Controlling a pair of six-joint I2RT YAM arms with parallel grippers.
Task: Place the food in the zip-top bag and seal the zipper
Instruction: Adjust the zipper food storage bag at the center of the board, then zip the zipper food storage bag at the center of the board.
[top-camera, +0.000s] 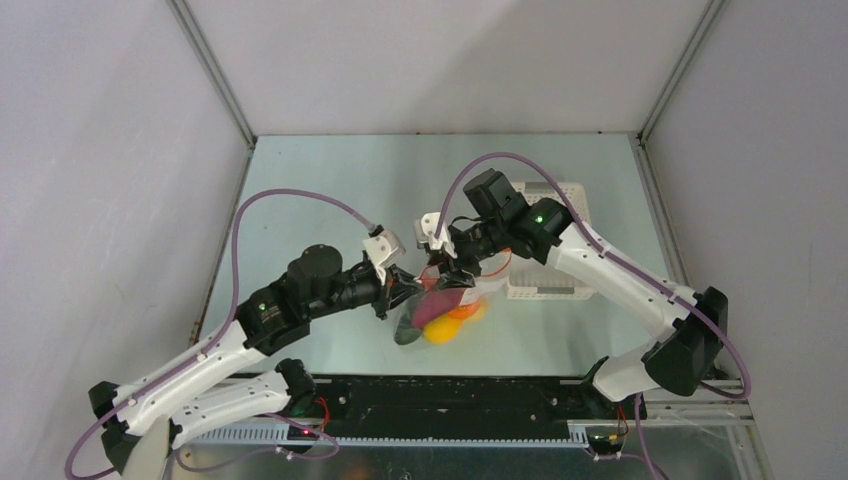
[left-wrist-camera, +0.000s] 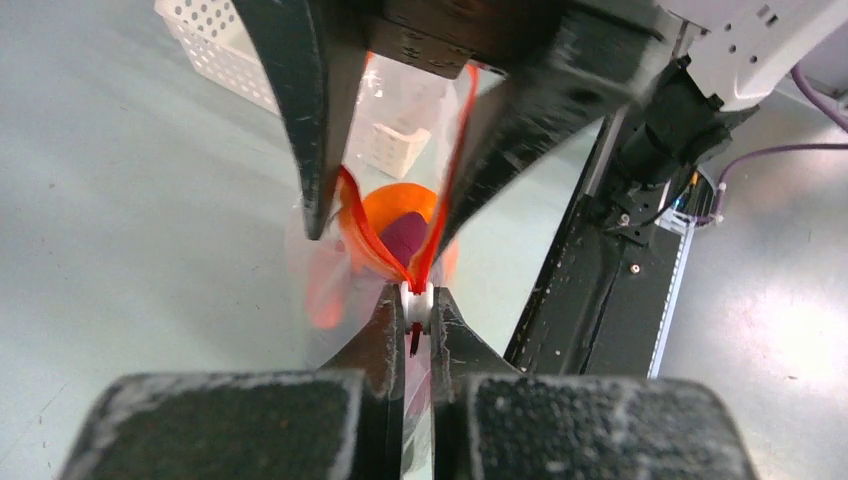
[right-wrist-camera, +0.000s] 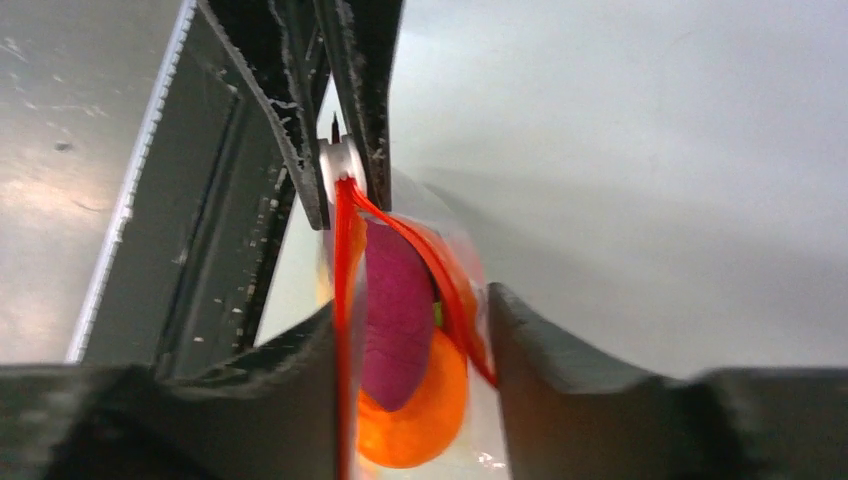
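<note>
Grey walls enclose a pale green counter (top-camera: 330, 180), shown from above and from both wrists. Your two arms meet over its middle, and the zip-top bag (top-camera: 432, 318) hangs between and just below the claws.

Your left claw (top-camera: 393, 292) is pinched tight on the white slider (left-wrist-camera: 416, 303) at one end of the zipper (right-wrist-camera: 343, 270). Your right claw (top-camera: 447, 272) is partly spread, one finger on either side of the bag's mouth, directly in front of the left claw's tips. Between those fingers the two orange-red strips bow apart, so the mouth is not yet shut.

Loading looks finished, since every piece you can see lies inside the bag. Sealing seems barely begun, with nearly the whole zipper left to close.

Counts:
- One bag, one zipper, one slider, two claws.
- Four food pieces can be made out: one orange (right-wrist-camera: 415, 430), one purple (right-wrist-camera: 398, 310), one yellow (top-camera: 440, 333) and one dark green (top-camera: 406, 328). Any others are hidden.
- One white basket (top-camera: 548, 285) sits beyond the right claw.
</note>
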